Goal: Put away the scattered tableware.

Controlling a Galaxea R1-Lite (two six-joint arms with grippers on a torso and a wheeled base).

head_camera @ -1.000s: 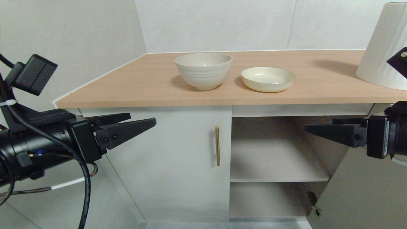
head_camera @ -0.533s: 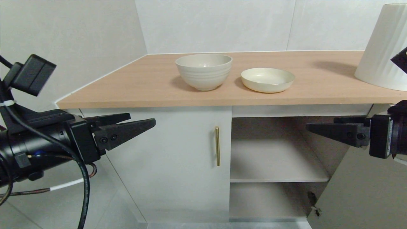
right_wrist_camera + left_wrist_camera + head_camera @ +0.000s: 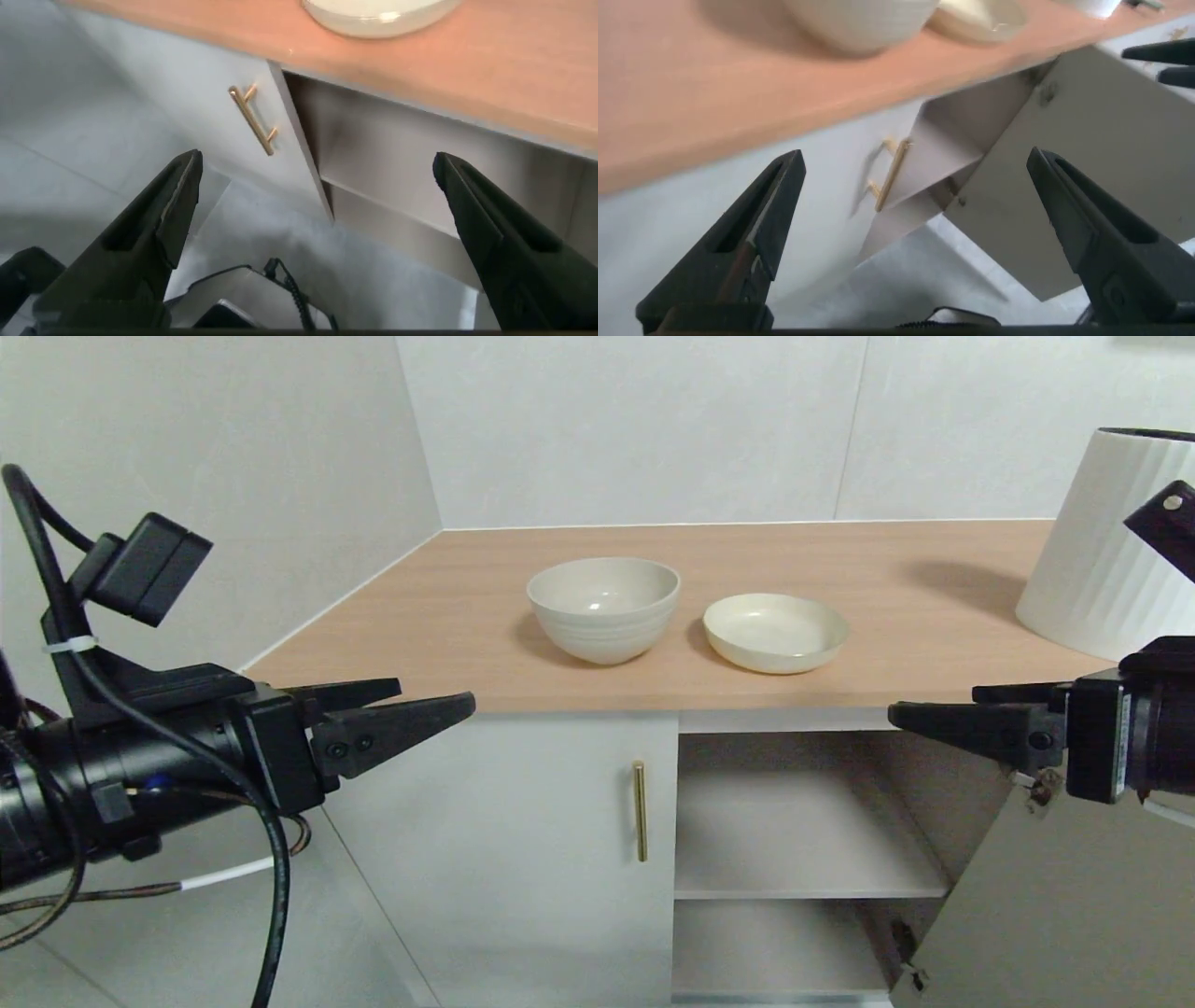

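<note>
A deep cream bowl (image 3: 603, 609) and a shallow cream dish (image 3: 775, 632) stand side by side on the wooden countertop (image 3: 448, 616), near its front edge. My left gripper (image 3: 434, 698) hangs open and empty in front of the shut left cabinet door, just below counter height. My right gripper (image 3: 934, 705) is open and empty too, off to the right by the open cupboard. From the left wrist, the gripper (image 3: 915, 159) faces the cabinet front below the bowl (image 3: 859, 19) and dish (image 3: 980, 19). From the right wrist, the gripper (image 3: 316, 161) points below the dish (image 3: 378, 11).
Under the counter, the right cupboard door (image 3: 1046, 915) is swung open, showing two bare shelves (image 3: 803, 840). The left door has a brass handle (image 3: 639, 810). A tall white ribbed cone-shaped object (image 3: 1102, 551) stands on the counter's right end. Walls close the left and back.
The head camera has risen, so the counter sits lower in the picture and more of its top shows. Both grippers have stayed at about the same height. Bowl and dish have not moved.
</note>
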